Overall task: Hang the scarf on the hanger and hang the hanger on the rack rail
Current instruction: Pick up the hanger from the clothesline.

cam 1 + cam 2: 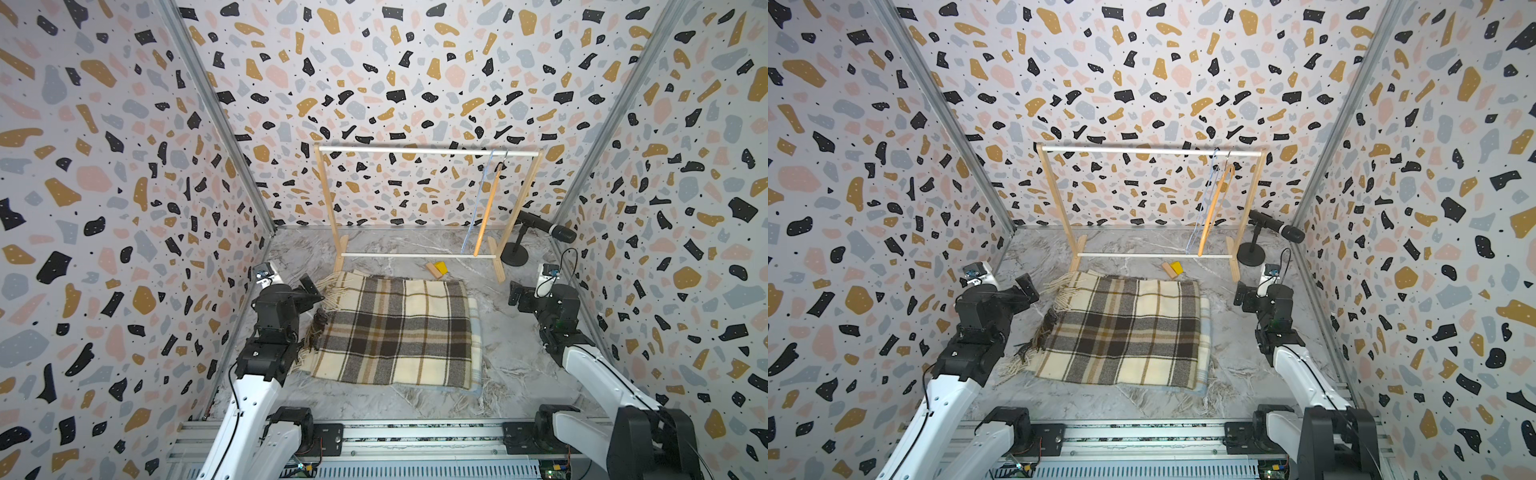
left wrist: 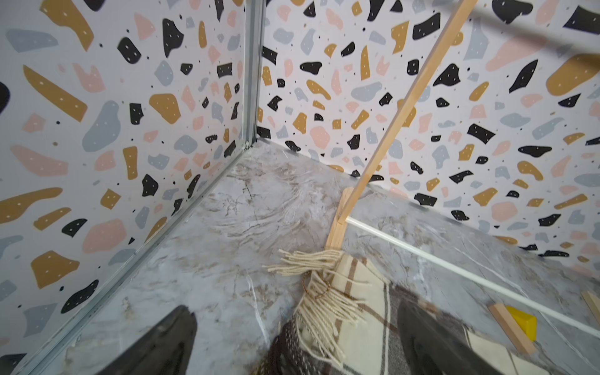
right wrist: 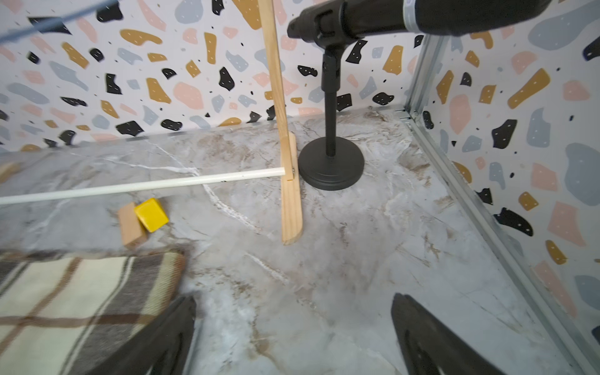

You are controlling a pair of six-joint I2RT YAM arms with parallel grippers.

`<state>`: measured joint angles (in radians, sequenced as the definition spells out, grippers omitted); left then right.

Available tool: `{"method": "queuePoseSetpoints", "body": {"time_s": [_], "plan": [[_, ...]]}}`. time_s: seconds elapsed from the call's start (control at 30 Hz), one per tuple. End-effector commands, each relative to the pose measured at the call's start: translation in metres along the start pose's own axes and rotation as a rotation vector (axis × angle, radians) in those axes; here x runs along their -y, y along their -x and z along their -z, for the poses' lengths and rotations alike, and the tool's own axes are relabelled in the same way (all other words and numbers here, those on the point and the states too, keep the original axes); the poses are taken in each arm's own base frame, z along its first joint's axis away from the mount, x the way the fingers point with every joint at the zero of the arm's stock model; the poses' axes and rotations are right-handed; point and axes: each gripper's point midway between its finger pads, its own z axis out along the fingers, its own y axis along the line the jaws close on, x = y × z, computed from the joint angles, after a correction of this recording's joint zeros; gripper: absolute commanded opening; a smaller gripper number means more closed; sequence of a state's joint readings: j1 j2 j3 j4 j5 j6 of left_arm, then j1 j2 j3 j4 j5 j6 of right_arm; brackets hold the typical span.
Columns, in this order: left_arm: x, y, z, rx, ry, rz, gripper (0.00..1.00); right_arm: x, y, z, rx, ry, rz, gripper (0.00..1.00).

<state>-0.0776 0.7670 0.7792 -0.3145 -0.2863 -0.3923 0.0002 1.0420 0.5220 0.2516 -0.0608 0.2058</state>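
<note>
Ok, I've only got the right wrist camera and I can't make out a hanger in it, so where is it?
Observer: An orange hanger hangs on the white top rail of the wooden rack, at the end near the black microphone stand, beside a thin blue wire hanger.
Operator: Is the left arm on the scarf?
Observer: No. The left gripper has its jaws open at the fringed edge of the folded brown-and-cream plaid scarf, gripping nothing.

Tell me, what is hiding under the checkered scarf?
A pale blue-edged cloth layer peeks out under the scarf, lying on the marble table. Anything beneath the middle is covered, so I cannot tell.
</note>
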Motion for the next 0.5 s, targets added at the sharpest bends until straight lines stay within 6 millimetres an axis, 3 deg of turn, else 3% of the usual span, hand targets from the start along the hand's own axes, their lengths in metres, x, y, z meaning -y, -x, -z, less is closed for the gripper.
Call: {"method": "queuePoseSetpoints", "body": {"time_s": [0.0, 0.17, 0.3, 0.47], "plan": [[0.004, -0.011, 0.014, -0.138, -0.023, -0.015, 1.00, -0.024, -0.019, 0.023, -0.185, 0.112, -0.152, 1.00], [0.047, 0.003, 0.029, -0.187, -0.241, -0.006, 1.00, -0.069, -0.010, 0.046, -0.259, 0.339, -0.249, 1.00], [0.081, -0.021, 0.025, -0.335, -0.417, 0.058, 0.99, -0.092, -0.023, 0.053, -0.363, 0.418, -0.293, 0.99], [0.115, -0.059, 0.009, -0.475, -0.548, 0.124, 0.97, -0.109, -0.040, 0.047, -0.433, 0.490, -0.389, 0.96]]}}
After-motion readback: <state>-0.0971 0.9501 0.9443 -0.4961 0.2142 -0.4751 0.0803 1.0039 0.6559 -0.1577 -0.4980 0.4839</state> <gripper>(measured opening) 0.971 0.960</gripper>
